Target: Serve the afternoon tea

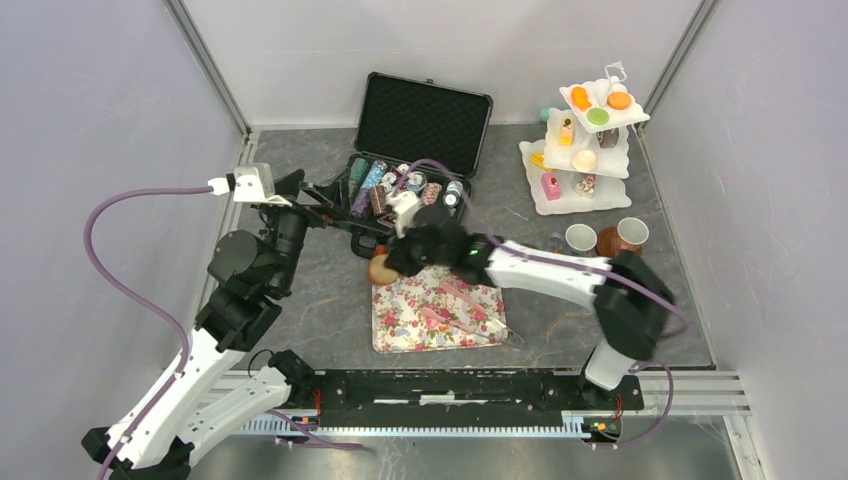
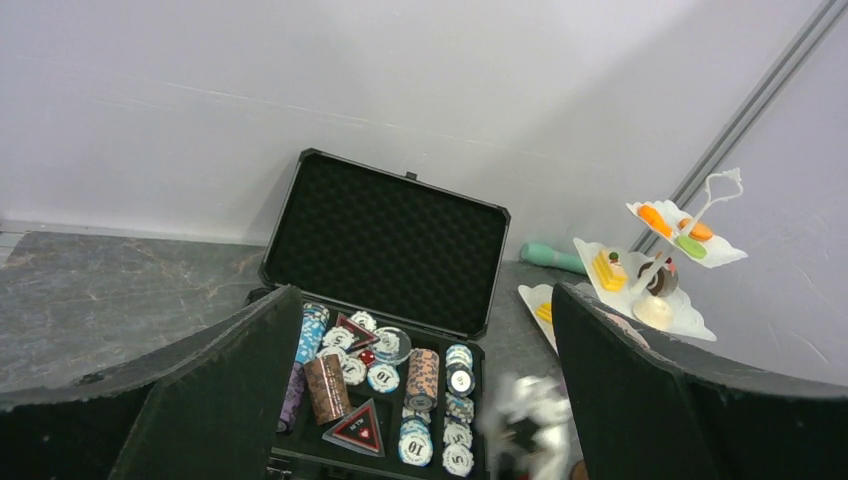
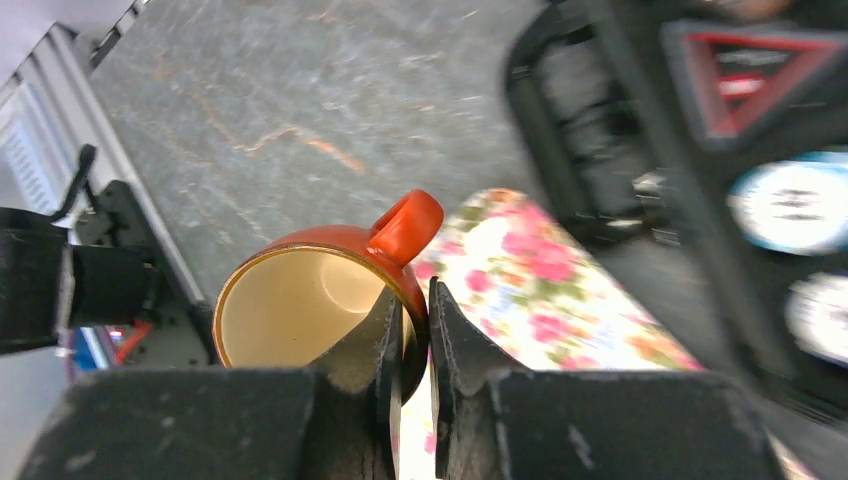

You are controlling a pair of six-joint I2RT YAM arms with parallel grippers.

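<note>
Mug-setting appears to be proceeding, the right gripper [image 3: 410, 305] clamping the rim of the orange-brown mug [image 3: 290, 325] at the far-left corner of the floral mat [image 3: 520, 265] (left gripper [image 2: 420, 400] hanging agape, empty), calling next for level lowering, then release.

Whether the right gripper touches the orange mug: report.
Touching. Right wrist view shows the right gripper pinching the wall of the orange mug.

three mugs [image 1: 580, 238], one case [image 1: 424, 112], one tiered stand [image 1: 545, 203]
</note>
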